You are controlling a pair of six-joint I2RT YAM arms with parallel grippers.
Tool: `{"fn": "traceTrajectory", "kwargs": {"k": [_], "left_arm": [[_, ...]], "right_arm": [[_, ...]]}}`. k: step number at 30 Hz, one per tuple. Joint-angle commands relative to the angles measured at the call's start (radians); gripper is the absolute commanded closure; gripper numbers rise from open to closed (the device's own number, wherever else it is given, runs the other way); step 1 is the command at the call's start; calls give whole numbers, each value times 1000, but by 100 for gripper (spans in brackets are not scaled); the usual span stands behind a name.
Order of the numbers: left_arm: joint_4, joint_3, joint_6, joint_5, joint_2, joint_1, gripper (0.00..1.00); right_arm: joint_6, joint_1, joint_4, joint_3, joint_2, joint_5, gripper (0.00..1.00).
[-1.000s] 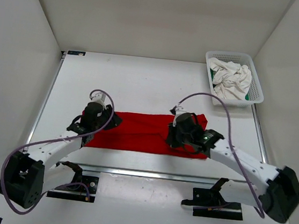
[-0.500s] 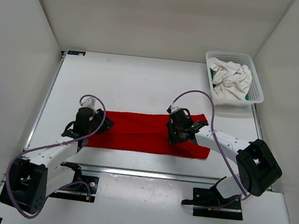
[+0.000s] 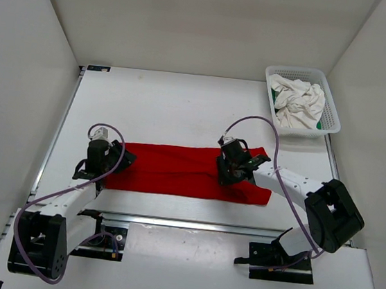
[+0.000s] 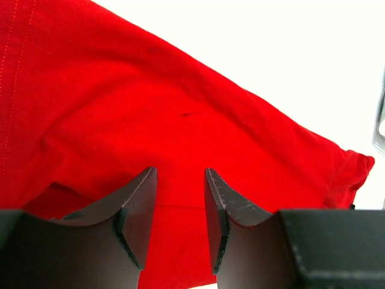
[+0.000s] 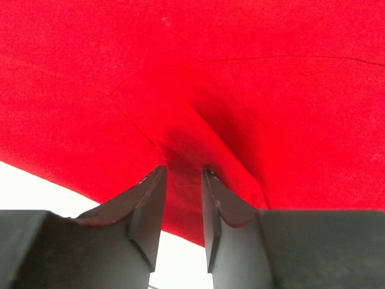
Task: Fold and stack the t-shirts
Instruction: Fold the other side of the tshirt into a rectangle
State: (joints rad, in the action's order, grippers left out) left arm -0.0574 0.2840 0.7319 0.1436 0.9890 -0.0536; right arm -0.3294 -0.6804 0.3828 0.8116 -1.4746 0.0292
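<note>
The red t-shirt (image 3: 176,170) lies folded into a long flat strip across the near part of the table. My left gripper (image 3: 115,162) hovers at the strip's left end, jaws apart with nothing between them; the left wrist view shows the flat red cloth (image 4: 180,102) beyond its fingertips (image 4: 180,174). My right gripper (image 3: 235,172) sits on the strip's right part. In the right wrist view its jaws (image 5: 180,171) are apart over a puckered fold of the red cloth (image 5: 252,66). The white t-shirt (image 3: 297,100) lies crumpled in the basket, with a bit of the green t-shirt (image 3: 319,124) showing beneath it.
The white mesh basket (image 3: 333,117) stands at the table's far right corner. White walls close in the table on three sides. A metal rail (image 3: 191,223) runs along the near edge, in front of the arm bases.
My left gripper has drawn left to the strip's left end. My right arm has lowered its elbow while its gripper stays on the shirt.
</note>
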Motion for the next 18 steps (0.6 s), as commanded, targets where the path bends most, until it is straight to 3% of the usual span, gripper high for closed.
{"fn": "traceTrajectory", "kwargs": {"k": [1,7,14,18], "left_arm": [[-9,9,-2,24,-20,15,52],[7,40,4,21,-26,40,53],[16,52,-3,5,-26,34,53],[8,43,1,8,-16,31,54]], "right_arm": [[12,-10,-18,-2,-4,-18,71],[7,-18,-4,-3,-33,-37,70],[-3,-22,10,20,-44,0,95],[-11,-33,27,44,0,5,100]]}}
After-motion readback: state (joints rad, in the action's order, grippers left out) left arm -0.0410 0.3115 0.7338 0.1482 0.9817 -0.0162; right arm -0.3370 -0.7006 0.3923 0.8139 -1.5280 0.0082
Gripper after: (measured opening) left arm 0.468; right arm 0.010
